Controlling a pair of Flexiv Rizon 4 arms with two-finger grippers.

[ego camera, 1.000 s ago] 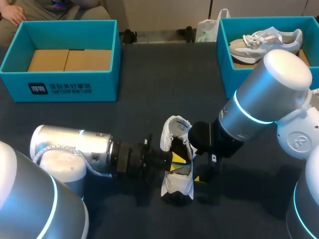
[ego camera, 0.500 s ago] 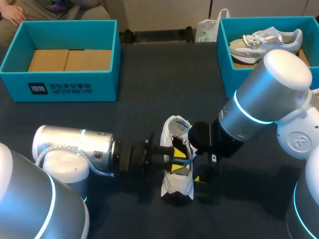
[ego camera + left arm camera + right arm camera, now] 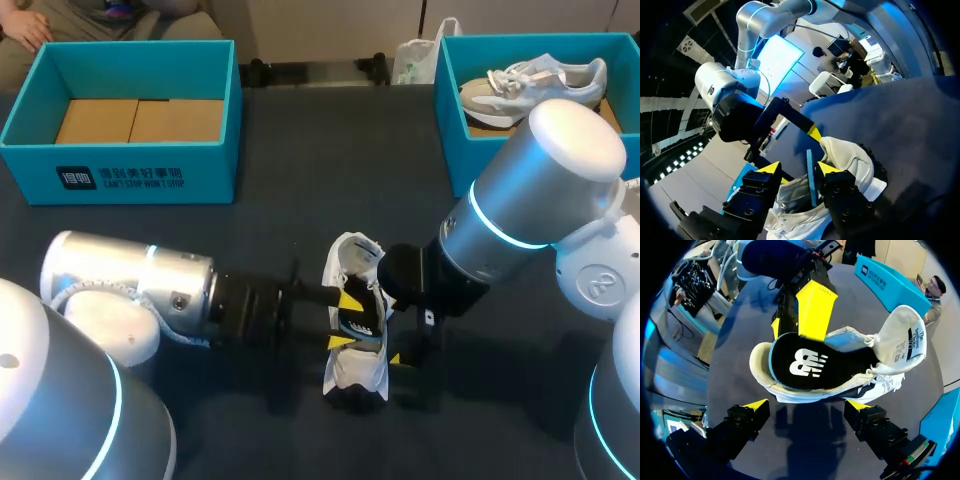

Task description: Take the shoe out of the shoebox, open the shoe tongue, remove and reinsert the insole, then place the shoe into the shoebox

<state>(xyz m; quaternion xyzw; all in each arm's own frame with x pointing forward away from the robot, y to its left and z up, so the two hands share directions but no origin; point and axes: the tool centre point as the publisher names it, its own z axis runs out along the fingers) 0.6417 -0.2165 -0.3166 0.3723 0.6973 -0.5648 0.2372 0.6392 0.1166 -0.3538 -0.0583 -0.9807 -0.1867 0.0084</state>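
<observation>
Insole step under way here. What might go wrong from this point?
1. The left gripper is open around the edge of the insole, not clamping it. The insole seems only partly seated in the shoe and may slip or buckle.
2. The right gripper looks open beside the shoe, so a push might slide or tip it.
3. Both grippers crowd the shoe and might collide.

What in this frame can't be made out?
- The right gripper, head view: its own arm covers nearly all of it.
- The insole toe end, right wrist view: tucked under the upper of the white shoe.
- Most of the white shoe, left wrist view: hidden behind the left gripper.
</observation>
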